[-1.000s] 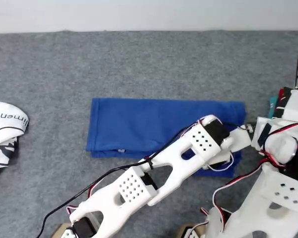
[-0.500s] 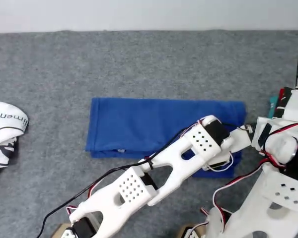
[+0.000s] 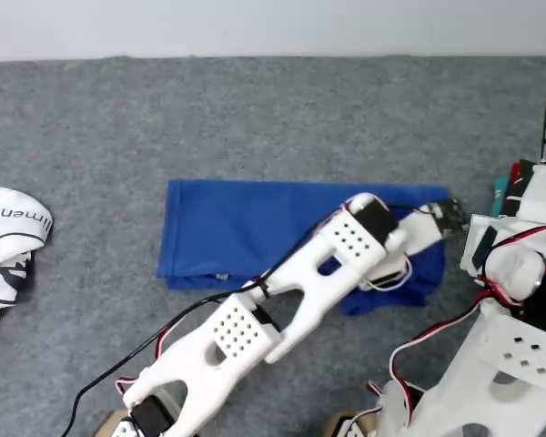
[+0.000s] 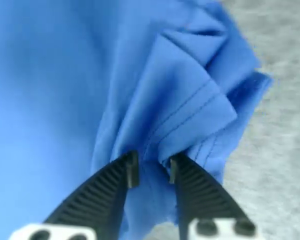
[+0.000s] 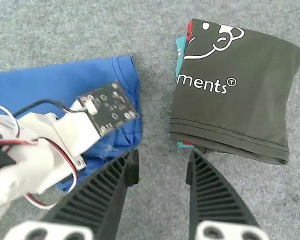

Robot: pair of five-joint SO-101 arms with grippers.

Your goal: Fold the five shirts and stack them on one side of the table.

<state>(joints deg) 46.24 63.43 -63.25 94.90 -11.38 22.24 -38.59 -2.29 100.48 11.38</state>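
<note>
A blue shirt (image 3: 246, 228) lies folded into a long strip in the middle of the table. My left arm (image 3: 346, 246) stretches across it to its right end. There my left gripper (image 4: 151, 170) is shut on a bunched, hemmed fold of the blue shirt (image 4: 190, 100), down at the table. My right gripper (image 5: 161, 167) hangs open over bare table between the blue shirt's right end (image 5: 50, 85) and a stack of folded shirts topped by a dark printed one (image 5: 240, 85). A crumpled white shirt (image 3: 9, 237) sits at the left edge.
The grey felt table (image 3: 282, 109) has free room behind the blue shirt and between it and the white shirt. The stack's teal and red edges (image 3: 508, 188) show at the far right beside my right arm (image 3: 519, 264).
My left arm has swung toward the back of the table, dragging the blue shirt's front right corner inward. The right arm has kept still.
</note>
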